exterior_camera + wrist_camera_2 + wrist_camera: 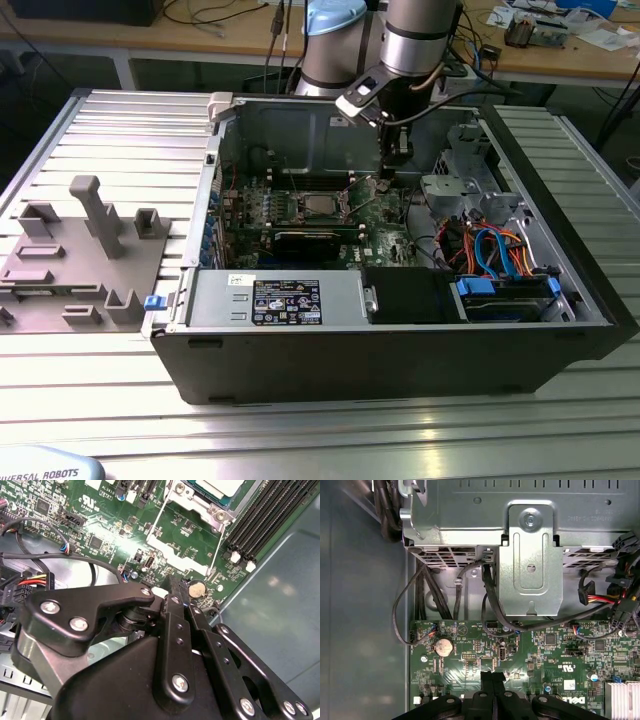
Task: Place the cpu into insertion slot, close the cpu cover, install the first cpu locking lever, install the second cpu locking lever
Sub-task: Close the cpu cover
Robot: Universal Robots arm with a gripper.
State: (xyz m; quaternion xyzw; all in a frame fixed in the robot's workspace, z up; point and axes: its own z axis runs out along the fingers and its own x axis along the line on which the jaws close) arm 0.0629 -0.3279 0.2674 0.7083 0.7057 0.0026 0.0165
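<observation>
End effector point(492, 676) pressed together, nothing pinched, tips low over the green motherboard point(530, 652) close to the coin cell battery point(196, 588). Cpu point(217, 486) seated in the insertion slot point(200, 507), near the tips but apart. All deep inside the open computer case point(300, 130) on the worktop point(120, 400).
</observation>
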